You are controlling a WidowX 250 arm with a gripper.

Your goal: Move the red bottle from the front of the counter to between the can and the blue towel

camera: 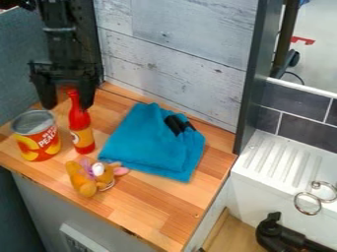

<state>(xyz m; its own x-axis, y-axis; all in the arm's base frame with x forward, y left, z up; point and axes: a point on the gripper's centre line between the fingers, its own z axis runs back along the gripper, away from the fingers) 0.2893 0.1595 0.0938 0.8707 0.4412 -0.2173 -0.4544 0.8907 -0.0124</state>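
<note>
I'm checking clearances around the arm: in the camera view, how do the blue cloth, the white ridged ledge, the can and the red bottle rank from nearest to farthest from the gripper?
1. Red bottle: directly below the gripper.
2. Can: just left of the bottle.
3. Blue cloth: right of the bottle.
4. White ridged ledge: far right.

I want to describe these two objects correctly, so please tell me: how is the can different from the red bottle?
The can is wide and straight-sided, while the bottle is slim and narrows to a long neck. The can is shorter; the bottle stands taller. The can has a flat, silvery top, but the bottle's top is red. Both stand upright on the wooden counter and have red and yellow on them.
</note>
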